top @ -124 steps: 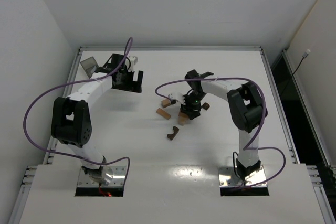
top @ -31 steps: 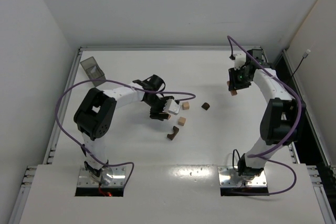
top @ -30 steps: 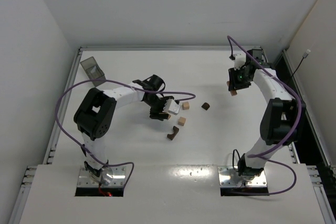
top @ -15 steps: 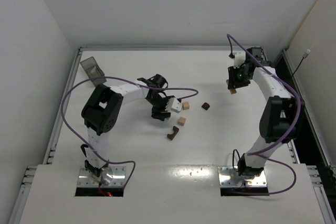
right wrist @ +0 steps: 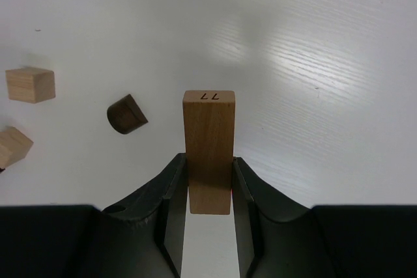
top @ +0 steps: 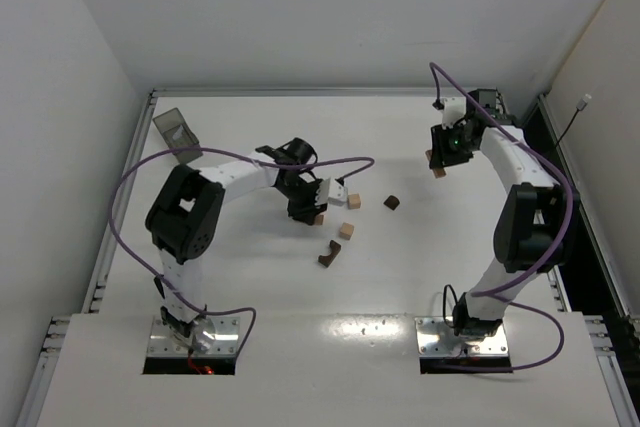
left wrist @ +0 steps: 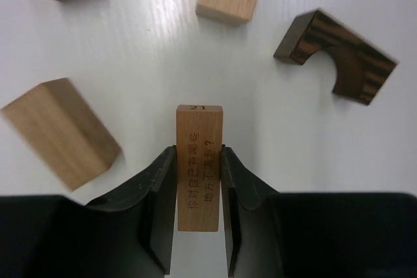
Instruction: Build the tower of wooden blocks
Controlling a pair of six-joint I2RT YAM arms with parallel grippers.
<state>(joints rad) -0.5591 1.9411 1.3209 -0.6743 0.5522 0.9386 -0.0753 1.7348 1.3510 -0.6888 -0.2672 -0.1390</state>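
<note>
brick light tan | arch dark brown, streaked grain | table white

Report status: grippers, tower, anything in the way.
Left gripper shut on lettered brick. Right gripper shut on brick marked 77. No tower stacked yet; dark arch and tan blocks lie loose near left gripper.

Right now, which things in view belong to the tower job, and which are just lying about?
Job: engraved tan brick in the left jaws; darker tan brick in the right jaws; dark arch; three loose tan blocks; small dark piece.
Lying about: translucent tray.
</note>
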